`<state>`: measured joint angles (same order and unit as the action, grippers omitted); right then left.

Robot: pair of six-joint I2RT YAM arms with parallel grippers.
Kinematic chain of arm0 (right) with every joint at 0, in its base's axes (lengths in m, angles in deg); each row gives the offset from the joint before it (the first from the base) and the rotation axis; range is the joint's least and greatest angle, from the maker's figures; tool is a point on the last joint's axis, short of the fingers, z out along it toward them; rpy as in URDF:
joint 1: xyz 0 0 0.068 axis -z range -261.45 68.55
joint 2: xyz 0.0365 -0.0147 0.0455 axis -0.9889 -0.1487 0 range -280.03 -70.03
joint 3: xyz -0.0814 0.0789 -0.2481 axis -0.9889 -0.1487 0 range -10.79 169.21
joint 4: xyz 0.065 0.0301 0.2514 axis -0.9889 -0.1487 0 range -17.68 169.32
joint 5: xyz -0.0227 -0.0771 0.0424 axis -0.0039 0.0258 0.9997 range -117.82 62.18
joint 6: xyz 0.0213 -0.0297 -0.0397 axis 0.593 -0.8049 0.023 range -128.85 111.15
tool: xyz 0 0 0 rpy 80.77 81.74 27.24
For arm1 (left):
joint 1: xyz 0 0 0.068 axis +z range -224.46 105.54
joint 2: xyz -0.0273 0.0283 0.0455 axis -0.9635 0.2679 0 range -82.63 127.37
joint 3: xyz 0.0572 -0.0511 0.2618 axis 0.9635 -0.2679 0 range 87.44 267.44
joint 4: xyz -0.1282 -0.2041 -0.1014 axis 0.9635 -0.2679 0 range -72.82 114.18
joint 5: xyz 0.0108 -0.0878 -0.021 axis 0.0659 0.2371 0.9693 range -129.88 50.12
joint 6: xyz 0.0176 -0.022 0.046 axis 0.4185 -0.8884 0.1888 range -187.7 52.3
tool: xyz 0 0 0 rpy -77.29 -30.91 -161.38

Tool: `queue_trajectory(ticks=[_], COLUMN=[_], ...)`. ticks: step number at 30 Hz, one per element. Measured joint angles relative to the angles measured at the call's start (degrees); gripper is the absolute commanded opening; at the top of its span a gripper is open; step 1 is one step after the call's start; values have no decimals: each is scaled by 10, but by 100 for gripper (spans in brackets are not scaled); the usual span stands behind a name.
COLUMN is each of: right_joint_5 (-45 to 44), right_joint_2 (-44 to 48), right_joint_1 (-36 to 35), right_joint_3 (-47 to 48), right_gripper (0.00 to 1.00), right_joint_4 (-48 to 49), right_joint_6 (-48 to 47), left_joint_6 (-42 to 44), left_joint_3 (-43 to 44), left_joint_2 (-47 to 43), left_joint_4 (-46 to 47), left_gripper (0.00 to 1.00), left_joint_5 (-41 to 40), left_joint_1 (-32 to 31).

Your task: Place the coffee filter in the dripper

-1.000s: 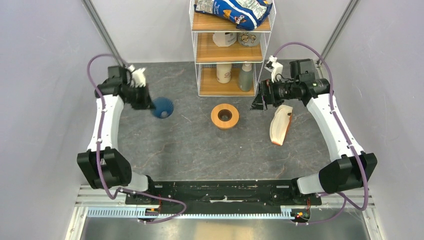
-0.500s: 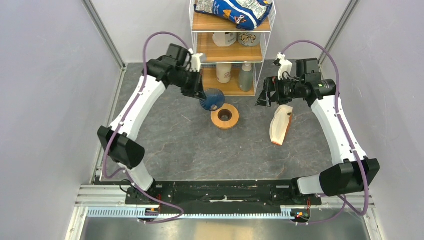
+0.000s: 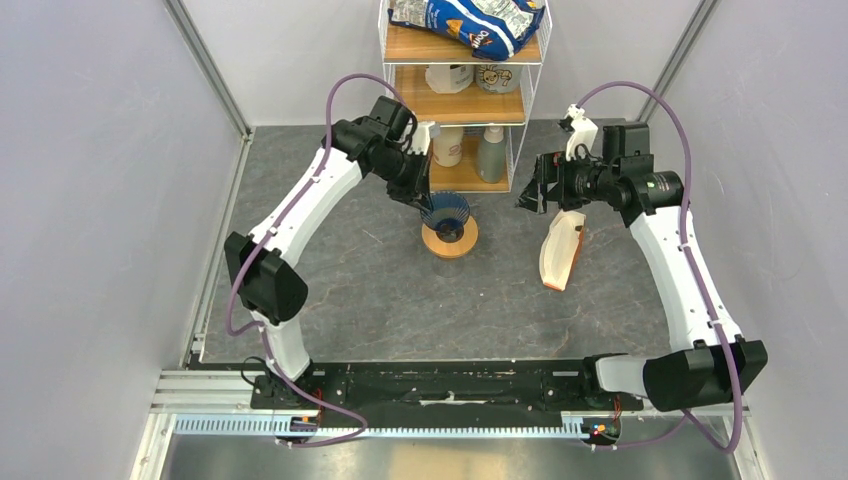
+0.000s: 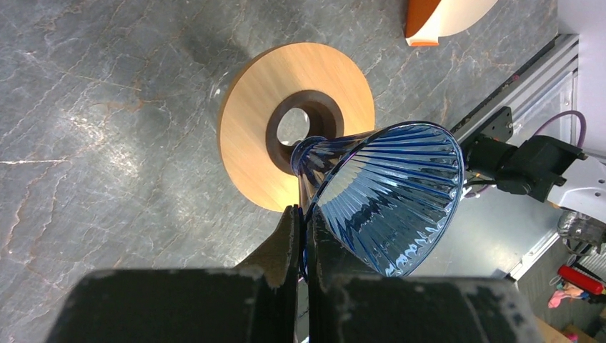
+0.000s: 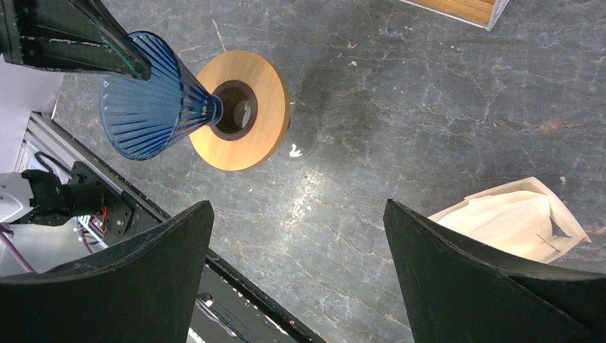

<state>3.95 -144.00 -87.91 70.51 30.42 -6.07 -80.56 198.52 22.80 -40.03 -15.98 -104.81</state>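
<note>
dripper [image 3: 445, 211] swung over tan ring [image 3: 457, 246], half hiding it; left fingers [image 4: 286, 243] clamp dripper rim; right fingers [image 5: 143, 275] wide, empty.

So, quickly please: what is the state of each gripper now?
Left gripper: closed on the rim of the blue dripper.
Right gripper: open, holding nothing.

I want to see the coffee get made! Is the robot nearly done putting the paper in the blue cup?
Not nearly. Done: the left gripper grips the dripper by its rim. In hand: the dripper hangs tilted, empty inside, its narrow end by the wooden ring. Left: the open right gripper holds nothing; a paper from the white bundle must go in.
</note>
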Motion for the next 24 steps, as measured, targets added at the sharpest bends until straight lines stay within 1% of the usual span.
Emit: queue_trajectory(ticks=[16,21,24], right_joint_5=[33,38,41], right_joint_2=[0,-1,-1], right_joint_1=[0,0,0], right_joint_3=[-9,-11,-12], right_gripper=[97,97,97], right_joint_4=[4,4,4], right_joint_6=[-4,-4,-4], left_joint_6=[-2,-2,-2], left_joint_3=[3,4,4], left_joint_2=[32,40,41], left_joint_4=[2,5,5], left_gripper=[3,6,12], left_joint_5=[-1,-1,-1], left_joint_1=[-10,-10,-10])
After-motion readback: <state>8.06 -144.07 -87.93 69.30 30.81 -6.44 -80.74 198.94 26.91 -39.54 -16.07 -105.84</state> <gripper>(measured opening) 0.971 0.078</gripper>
